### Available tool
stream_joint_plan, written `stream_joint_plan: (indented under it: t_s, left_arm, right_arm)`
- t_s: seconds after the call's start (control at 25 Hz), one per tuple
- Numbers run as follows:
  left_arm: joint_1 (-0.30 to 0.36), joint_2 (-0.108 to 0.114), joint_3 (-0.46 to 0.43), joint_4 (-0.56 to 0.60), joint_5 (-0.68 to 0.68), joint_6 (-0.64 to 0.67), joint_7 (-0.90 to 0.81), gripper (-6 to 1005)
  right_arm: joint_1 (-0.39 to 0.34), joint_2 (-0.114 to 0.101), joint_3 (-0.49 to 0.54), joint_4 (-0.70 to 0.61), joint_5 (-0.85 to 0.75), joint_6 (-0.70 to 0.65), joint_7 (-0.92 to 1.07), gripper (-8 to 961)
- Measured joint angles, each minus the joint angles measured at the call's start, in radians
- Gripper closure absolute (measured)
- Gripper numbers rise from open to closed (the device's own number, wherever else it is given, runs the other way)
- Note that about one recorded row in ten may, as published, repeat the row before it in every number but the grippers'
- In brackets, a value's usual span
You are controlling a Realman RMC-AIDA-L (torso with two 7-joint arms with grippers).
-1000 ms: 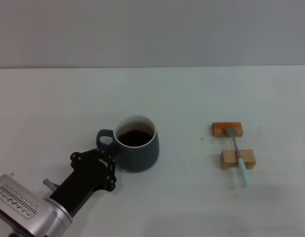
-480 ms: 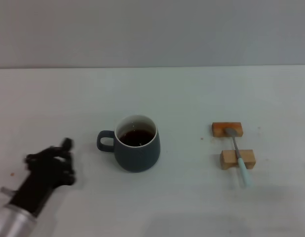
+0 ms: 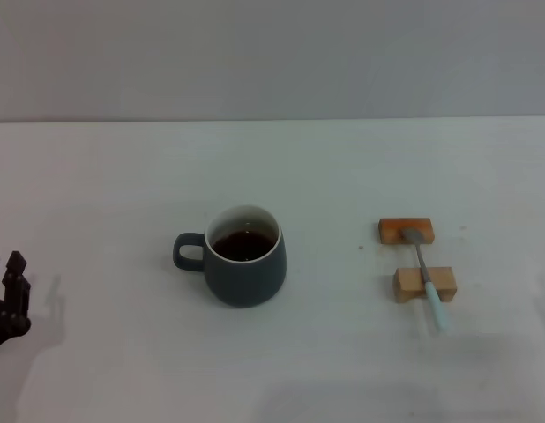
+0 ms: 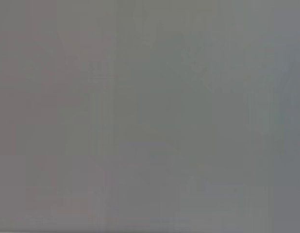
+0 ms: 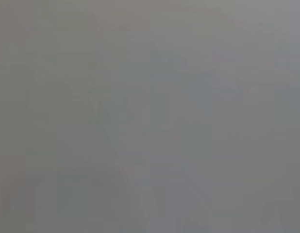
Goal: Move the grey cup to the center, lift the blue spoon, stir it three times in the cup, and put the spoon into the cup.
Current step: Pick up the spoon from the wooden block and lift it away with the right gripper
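At the near left edge of the white worktop (image 3: pixel 123 176), the left black end effector (image 3: pixel 6 295) shows only partly, its grip impossible to judge. Farther in, the squat slate-grey cup (image 3: pixel 242 264) of dark liquid stands mid-worktop, its handle facing left. To its right, well apart, the slim pale-blue-handled spoon (image 3: pixel 427 282) lies across two small wooden blocks (image 3: pixel 423 284).

1. White table (image 3: pixel 123 176) fills the lower view below a grey wall (image 3: pixel 272 53).
2. Orange-brown wooden block (image 3: pixel 391 231) at three o'clock.
3. Paler wooden block (image 3: pixel 444 284) just nearer, apart from it.
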Motion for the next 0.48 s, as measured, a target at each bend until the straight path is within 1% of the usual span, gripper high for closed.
stream_joint_plan:
  t_s: [0.12,0.2,0.48]
  left_arm:
    - [0.000,-0.001,-0.001,0.007,0.000,0.004,0.003,767]
    - [0.001,-0.001,-0.005,0.015,0.000,0.007,0.004,563]
    - [0.001,-0.002,-0.019,0.031,-0.001,0.027,0.013,428]
  right_arm:
    - [-0.003,0.000,-0.015,0.002,0.002,0.010,0.001,166]
    - [-0.005,0.001,-0.032,0.006,0.001,0.021,0.002,166]
    - [-0.003,0.001,-0.068,0.016,0.001,0.032,0.004,166]
